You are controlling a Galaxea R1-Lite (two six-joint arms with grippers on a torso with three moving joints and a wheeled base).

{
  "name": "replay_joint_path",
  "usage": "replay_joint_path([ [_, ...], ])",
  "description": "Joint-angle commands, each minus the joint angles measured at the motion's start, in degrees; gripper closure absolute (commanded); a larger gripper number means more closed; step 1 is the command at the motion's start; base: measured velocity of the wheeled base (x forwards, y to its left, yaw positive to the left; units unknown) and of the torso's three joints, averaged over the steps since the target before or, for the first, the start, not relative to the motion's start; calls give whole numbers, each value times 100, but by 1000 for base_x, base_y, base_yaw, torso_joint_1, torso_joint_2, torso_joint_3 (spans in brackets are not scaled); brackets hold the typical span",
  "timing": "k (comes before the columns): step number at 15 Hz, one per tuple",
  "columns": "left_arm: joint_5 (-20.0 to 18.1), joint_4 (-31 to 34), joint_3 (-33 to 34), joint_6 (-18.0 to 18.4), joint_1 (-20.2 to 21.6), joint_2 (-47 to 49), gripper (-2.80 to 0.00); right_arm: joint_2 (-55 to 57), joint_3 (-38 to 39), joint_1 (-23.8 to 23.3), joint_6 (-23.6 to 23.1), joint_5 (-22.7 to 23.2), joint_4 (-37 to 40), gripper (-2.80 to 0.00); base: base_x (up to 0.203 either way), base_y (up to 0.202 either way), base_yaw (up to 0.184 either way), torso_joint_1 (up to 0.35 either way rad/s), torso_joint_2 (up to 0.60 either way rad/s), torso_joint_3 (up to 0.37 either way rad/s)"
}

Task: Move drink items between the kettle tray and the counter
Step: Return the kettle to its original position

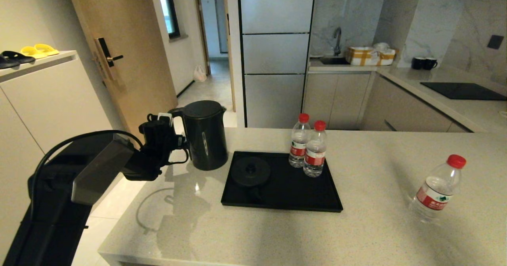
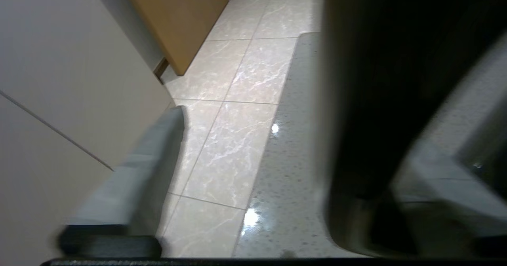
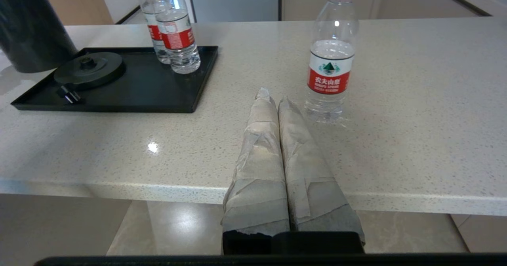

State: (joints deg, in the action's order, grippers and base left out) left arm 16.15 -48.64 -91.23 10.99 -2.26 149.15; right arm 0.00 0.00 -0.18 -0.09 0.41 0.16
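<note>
Fingers (image 2: 134, 187) of the left gripper (image 1: 164, 133) stand wide apart beside the kettle's handle, gripping nothing. The kettle (image 1: 206, 135) stands upright on the counter (image 1: 376, 226), just left of the kettle tray (image 1: 285, 194), handle toward the gripper. Two water bottles (image 1: 311, 147) stand upright on the tray; a third bottle (image 3: 330, 56) stands on the counter. The right gripper (image 3: 273, 99) hovers nearby, pressed together, empty.
</note>
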Motion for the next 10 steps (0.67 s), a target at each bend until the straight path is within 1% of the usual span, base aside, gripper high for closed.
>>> replay_joint_path([
  [1,11,4,-8,9,-3,9,0,0,9,1,0,3,1,0,0,0,0,0,0,0],
  [5,2,12,-4,-9,-12,-5,0,0,9,1,0,3,1,0,0,0,0,0,0,0],
  [8,-25,37,208,-78,-29,-178,0,0,9,1,0,3,1,0,0,0,0,0,0,0],
  [10,-185,123,563,-310,-136,-446,0,0,9,1,0,3,1,0,0,0,0,0,0,0],
])
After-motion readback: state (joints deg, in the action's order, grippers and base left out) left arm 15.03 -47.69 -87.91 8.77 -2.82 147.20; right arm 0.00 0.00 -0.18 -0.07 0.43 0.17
